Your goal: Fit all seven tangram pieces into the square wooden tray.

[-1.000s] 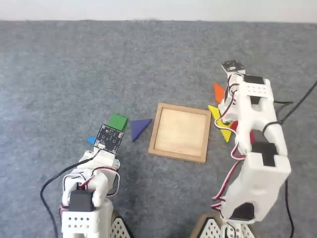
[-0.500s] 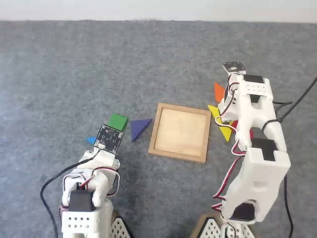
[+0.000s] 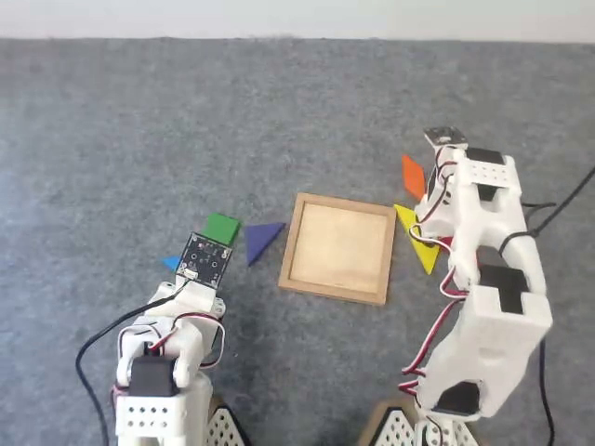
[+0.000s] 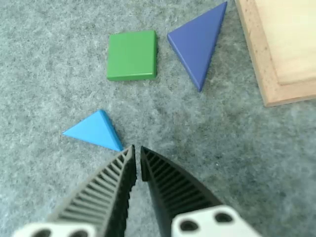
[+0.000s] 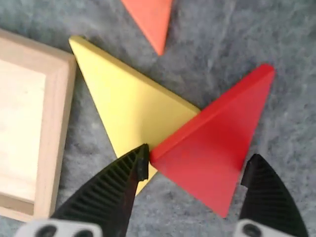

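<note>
Straddling the flat red wooden triangle (image 5: 212, 153), the right gripper (image 5: 197, 165) is hanging over the grey felt table (image 3: 139, 121) with its fingers (image 5: 118, 187) spread wide and gripping nothing. The red triangle is lying between them. One fingertip is sitting at the seam where the red piece is meeting the large yellow wooden triangle (image 5: 123, 103), and the other is standing just beside the red piece's far edge. The yellow triangle is lying just beside the square wooden tray (image 5: 54, 138), on the tray's right side, with one corner close to the rim. The red triangle is touching the yellow one on the side away from the tray. An orange wooden piece (image 5: 148, 15) is lying near them, apart from both.

On the tray's left side the left gripper (image 4: 137, 154) is hovering with its fingers clenched together on nothing, their tips just beside a small light-blue wooden triangle (image 4: 94, 131). A green wooden square (image 4: 132, 54) and a dark blue wooden triangle (image 4: 197, 44) are lying farther from the tips, the dark blue one nearest the tray.
</note>
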